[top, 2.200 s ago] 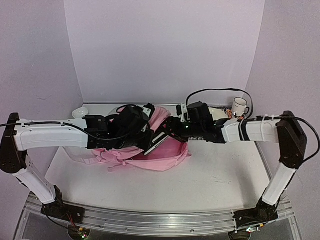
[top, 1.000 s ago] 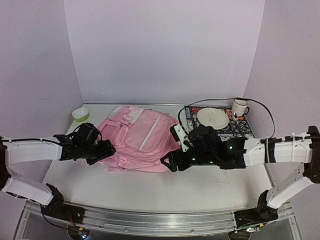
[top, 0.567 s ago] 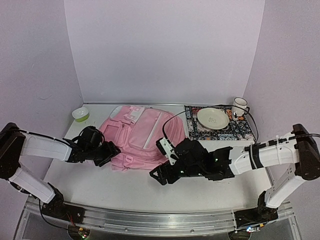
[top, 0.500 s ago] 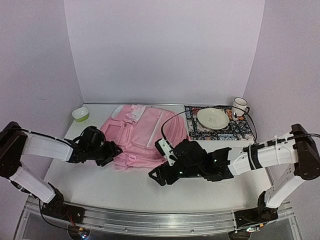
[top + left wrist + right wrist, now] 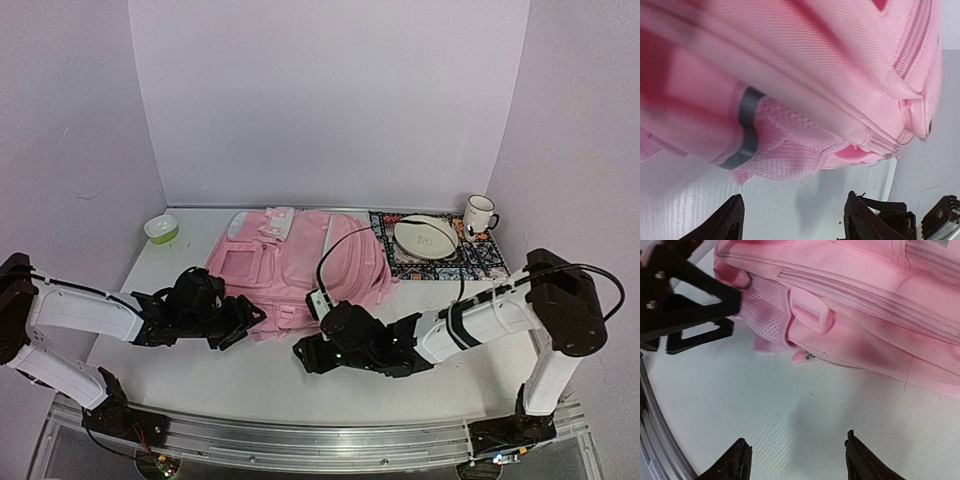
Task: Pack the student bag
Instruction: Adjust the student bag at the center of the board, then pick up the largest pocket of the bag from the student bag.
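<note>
Desk [image 5: 250, 378] carries one student bag [image 5: 300, 262], lying flat at centre, contents hidden. One green bowl [image 5: 160, 229] stands far left. One plate [image 5: 424, 236] lies bare on one patterned mat [image 5: 480, 256] far right, with one mug [image 5: 479, 213] beside it. Left fingers [image 5: 243, 318] and right fingers [image 5: 303, 352] are spread and empty at the bag's near edge.
</note>
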Robot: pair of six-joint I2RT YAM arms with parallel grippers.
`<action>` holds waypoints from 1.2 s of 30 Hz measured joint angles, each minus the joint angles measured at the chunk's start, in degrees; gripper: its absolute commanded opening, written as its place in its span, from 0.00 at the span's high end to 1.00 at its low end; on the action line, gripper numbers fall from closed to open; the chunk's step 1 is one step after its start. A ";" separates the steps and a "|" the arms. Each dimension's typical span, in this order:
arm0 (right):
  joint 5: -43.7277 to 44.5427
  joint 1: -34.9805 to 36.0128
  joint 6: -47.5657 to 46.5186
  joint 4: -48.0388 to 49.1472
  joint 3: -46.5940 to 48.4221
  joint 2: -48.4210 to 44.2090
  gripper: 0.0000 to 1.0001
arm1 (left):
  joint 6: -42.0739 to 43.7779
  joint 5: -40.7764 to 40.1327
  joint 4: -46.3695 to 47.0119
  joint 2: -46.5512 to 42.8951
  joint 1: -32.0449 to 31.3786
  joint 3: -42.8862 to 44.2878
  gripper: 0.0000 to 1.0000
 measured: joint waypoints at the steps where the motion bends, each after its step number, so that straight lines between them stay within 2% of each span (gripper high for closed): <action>1: 0.55 -0.01 0.57 0.54 0.45 1.45 0.38 | -1.03 -0.64 -0.01 -0.91 -0.07 -0.96 0.30; 5: 1.63 -0.04 2.82 4.32 2.16 7.27 0.38 | -3.91 -2.80 -0.55 -0.68 -0.12 -2.18 0.30; 17: 3.94 -0.23 5.07 17.22 7.19 18.68 0.39 | -3.35 -6.21 -0.34 7.66 -0.10 2.35 0.36; 27: 13.79 -0.32 4.83 24.44 11.12 25.16 0.49 | -2.36 -6.16 0.10 8.96 -0.12 3.78 0.36; 30: 15.44 -0.30 4.21 26.25 12.26 26.78 0.54 | -2.38 -5.97 0.29 9.11 -0.10 3.80 0.36; 36: 17.06 -0.30 2.62 27.73 13.61 28.64 0.89 | -2.39 -5.42 1.21 9.83 -0.10 3.80 0.36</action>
